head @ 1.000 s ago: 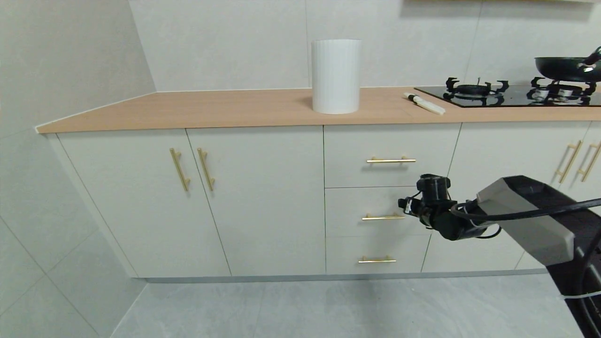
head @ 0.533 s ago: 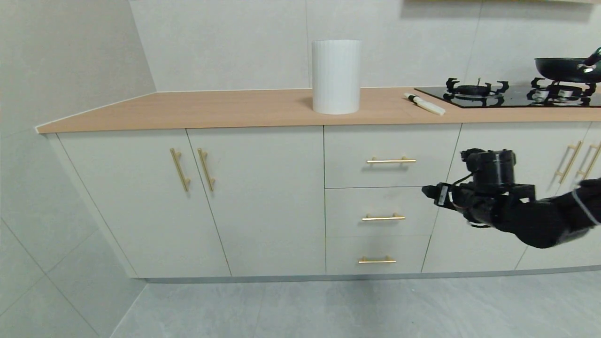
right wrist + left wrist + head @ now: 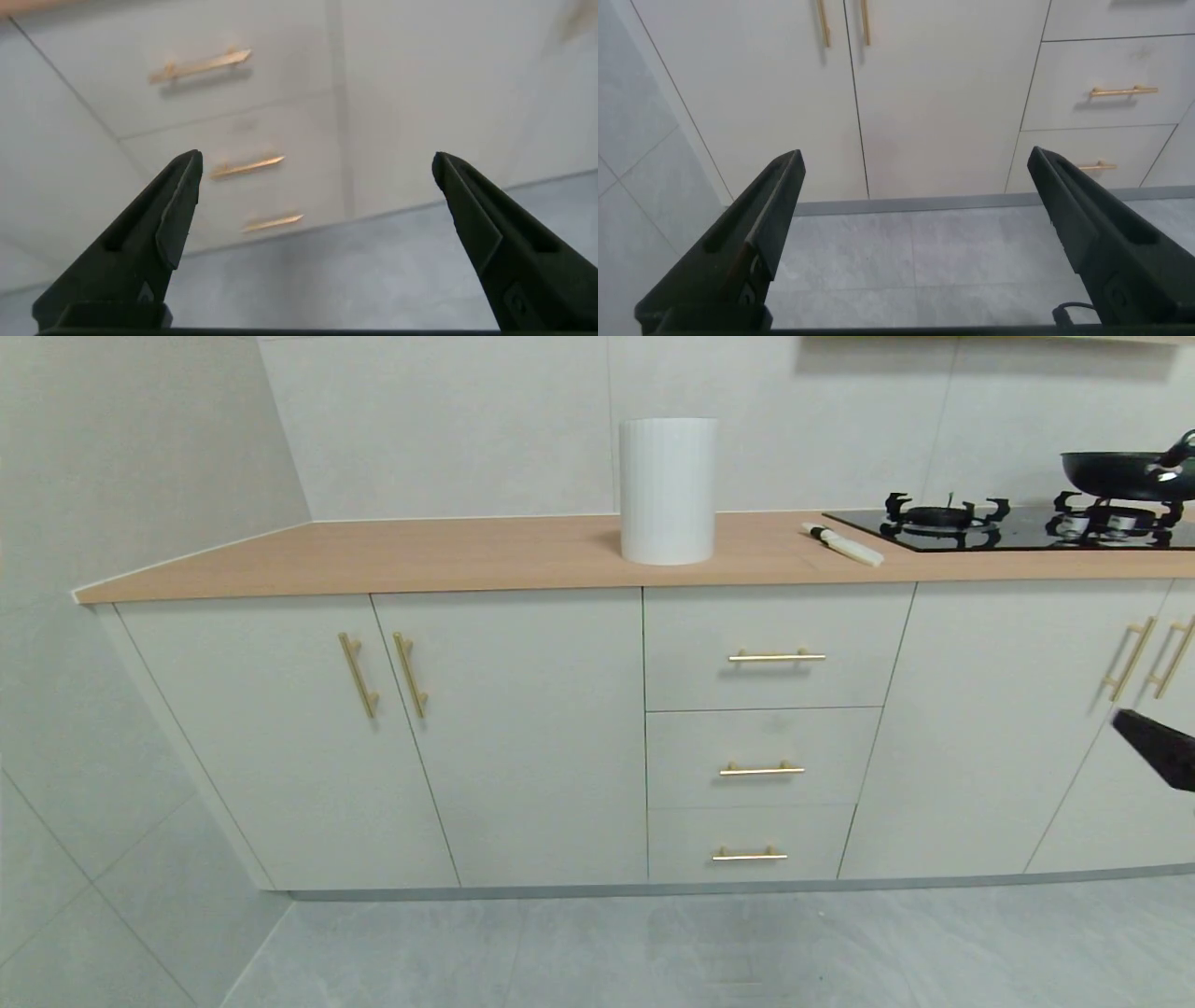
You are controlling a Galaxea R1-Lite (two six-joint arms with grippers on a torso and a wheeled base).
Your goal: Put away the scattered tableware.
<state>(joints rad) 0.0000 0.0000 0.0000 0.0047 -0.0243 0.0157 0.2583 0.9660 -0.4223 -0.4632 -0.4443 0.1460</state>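
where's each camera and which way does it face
Head view: on the head, looking down at the wooden countertop and white cabinet drawers; black right-arm part at the edge.
Left wrist view: wrist-mounted, facing white cabinet doors and grey tiled floor past the open left gripper.
Right wrist view: wrist-mounted, facing the drawers past the open right gripper.
All share the drawers' brass bar handles.

Utensil (image 3: pixel 843 542) lies on counter (image 3: pixel 420 555) between canister (image 3: pixel 668 490) and stove (image 3: pixel 1008 525).

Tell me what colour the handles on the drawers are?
Gold. The drawer handles show best in the head view.
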